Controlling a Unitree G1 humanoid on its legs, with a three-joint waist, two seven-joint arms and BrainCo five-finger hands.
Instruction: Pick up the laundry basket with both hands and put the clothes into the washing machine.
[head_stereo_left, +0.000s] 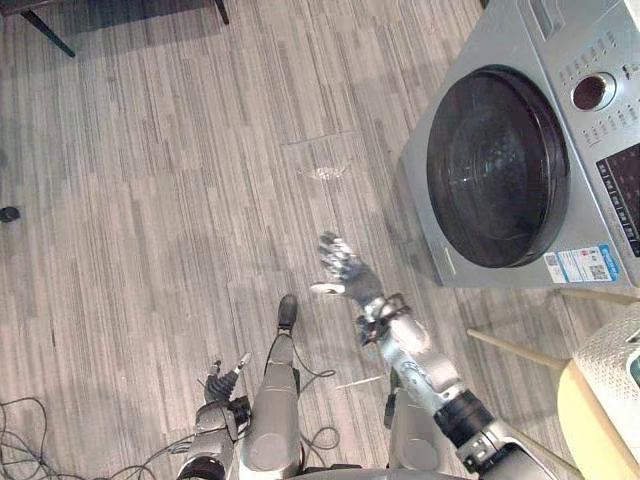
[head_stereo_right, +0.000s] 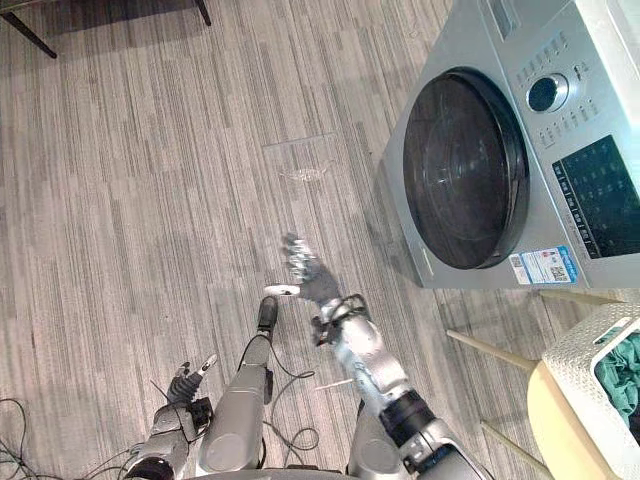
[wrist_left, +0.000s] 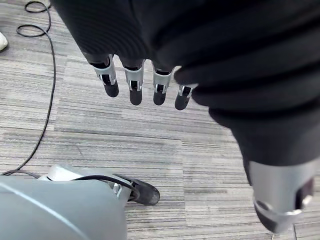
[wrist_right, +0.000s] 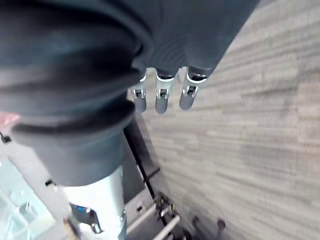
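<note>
A silver washing machine (head_stereo_left: 590, 40) stands at the upper right, its round dark door (head_stereo_left: 497, 167) closed. A white woven laundry basket (head_stereo_right: 585, 375) holding green cloth (head_stereo_right: 622, 368) rests on a pale round stool (head_stereo_right: 545, 425) at the lower right edge. My right hand (head_stereo_left: 345, 270) is raised over the floor left of the machine, fingers straight and spread, holding nothing. My left hand (head_stereo_left: 222, 381) hangs low at the bottom left, its fingers (wrist_left: 134, 90) straight and empty.
Grey wood-look flooring (head_stereo_left: 180, 180) stretches ahead and to the left. Dark furniture legs (head_stereo_left: 45, 32) stand at the far top left. A small dark object (head_stereo_left: 9, 214) lies at the left edge. The stool's wooden legs (head_stereo_left: 515, 350) stick out toward the machine.
</note>
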